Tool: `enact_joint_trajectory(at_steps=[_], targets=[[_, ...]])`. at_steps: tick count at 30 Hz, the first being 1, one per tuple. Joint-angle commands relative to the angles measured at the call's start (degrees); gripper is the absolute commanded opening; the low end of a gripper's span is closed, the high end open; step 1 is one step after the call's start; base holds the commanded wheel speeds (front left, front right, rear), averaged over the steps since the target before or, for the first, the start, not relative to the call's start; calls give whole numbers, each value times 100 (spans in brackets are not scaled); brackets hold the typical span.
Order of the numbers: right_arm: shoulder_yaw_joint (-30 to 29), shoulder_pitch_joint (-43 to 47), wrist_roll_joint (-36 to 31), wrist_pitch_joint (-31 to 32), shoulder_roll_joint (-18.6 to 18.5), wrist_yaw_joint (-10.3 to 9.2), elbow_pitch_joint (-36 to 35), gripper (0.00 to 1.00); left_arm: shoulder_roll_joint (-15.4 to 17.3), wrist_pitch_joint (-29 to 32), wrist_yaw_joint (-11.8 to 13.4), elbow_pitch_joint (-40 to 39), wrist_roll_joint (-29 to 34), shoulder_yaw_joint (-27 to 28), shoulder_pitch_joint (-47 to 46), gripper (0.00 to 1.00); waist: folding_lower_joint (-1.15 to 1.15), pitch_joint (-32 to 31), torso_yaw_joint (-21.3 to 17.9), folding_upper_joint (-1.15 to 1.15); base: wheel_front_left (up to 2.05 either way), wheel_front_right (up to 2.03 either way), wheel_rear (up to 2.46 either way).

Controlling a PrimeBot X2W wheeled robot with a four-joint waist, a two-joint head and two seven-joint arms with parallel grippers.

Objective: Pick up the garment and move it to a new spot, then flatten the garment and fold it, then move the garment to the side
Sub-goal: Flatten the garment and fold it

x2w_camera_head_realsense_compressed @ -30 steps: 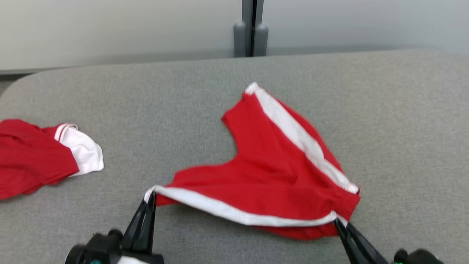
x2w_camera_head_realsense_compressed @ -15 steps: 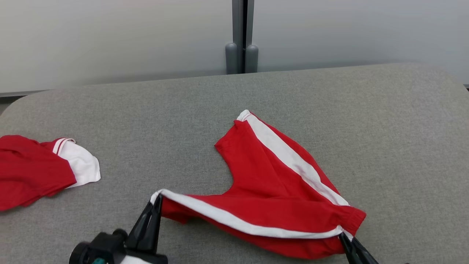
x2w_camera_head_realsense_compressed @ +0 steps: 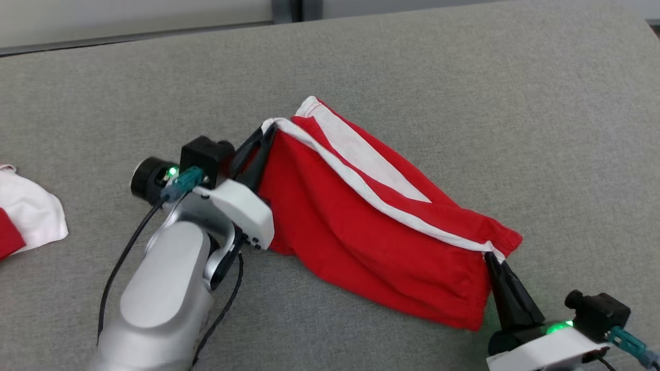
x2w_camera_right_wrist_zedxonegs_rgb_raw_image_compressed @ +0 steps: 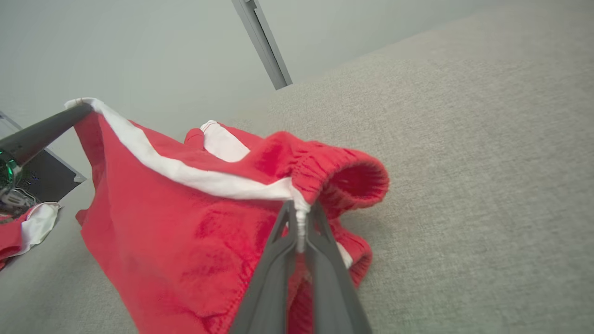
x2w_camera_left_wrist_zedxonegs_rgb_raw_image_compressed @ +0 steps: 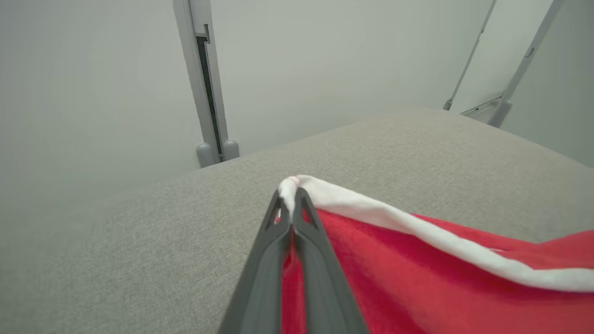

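Shorts [x2w_camera_head_realsense_compressed: 361,226] lay centre of worktop [x2w_camera_head_realsense_compressed: 490,93], one leg doubled over the other, likely mid-fold. Left pincer [x2w_camera_head_realsense_compressed: 267,133] clamped on hem corner, lifted to match edges. Right pincer [x2w_camera_head_realsense_compressed: 490,256] clamped on waistband end, moving with the fold. Second garment [x2w_camera_head_realsense_compressed: 31,216] well apart, leftward.

no readable text, no labels, no brand marks, no numbers, no signs

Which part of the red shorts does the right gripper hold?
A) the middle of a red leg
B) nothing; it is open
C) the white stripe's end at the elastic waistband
C: the right gripper is shut on the red shorts where the white stripe meets the gathered waistband.
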Motion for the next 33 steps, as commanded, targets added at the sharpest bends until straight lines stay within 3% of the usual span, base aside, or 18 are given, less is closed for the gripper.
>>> enact_joint_trajectory(at_steps=[1, 8, 16, 17, 18, 19, 20, 24, 27, 33], targets=[[42, -129, 52, -24, 35, -2, 67, 0, 55, 3, -2, 200, -72, -103, -301, 0, 0, 336, -296, 0, 0, 0, 0], [152, -450, 313, -23, 240, -2, 295, 0, 26, -269, -5, 1449, -379, -737, -1423, 0, 0, 671, -587, 0, 0, 0, 0], [228, -622, 389, -17, 354, -3, 319, 3, -13, -849, -6, 2766, -611, -800, -2114, 0, 0, 797, -786, 0, 0, 0, 0], [260, -612, 408, -17, 349, -3, 321, 35, -20, -885, -6, 2927, -637, -781, -2157, 22, 0, 790, -796, 0, 0, 0, 0], [273, -606, 424, -17, 335, -3, 323, 64, -32, -943, -5, 3034, -678, -747, -2204, 74, 0, 785, -799, 0, 0, 0, 0], [262, -600, 431, -17, 309, -3, 318, 88, -49, -975, -6, 3143, -722, -731, -2243, 100, 0, 775, -798, 0, 0, 0, 0], [225, -575, 412, -17, 273, -3, 313, 100, -63, -996, -5, 3270, -770, -722, -2250, 100, 0, 759, -790, 0, 0, 0, 0], [109, -413, 185, -17, 165, -2, 216, 100, -99, -1094, 10, 3455, -904, -668, -2197, 100, 0, 640, -734, 0, 0, 0, 0], [-64, -157, -64, -17, 51, -2, 1, 100, -70, -1158, 164, 3427, -927, -545, -1952, 100, 0, 471, -681, 0, 0, 0, 0], [-665, 294, -743, -17, -101, -2, -718, 100, 148, -1164, 800, 1885, -797, 173, -943, 100, 0, 168, -520, 0, 0, 0, 0]])
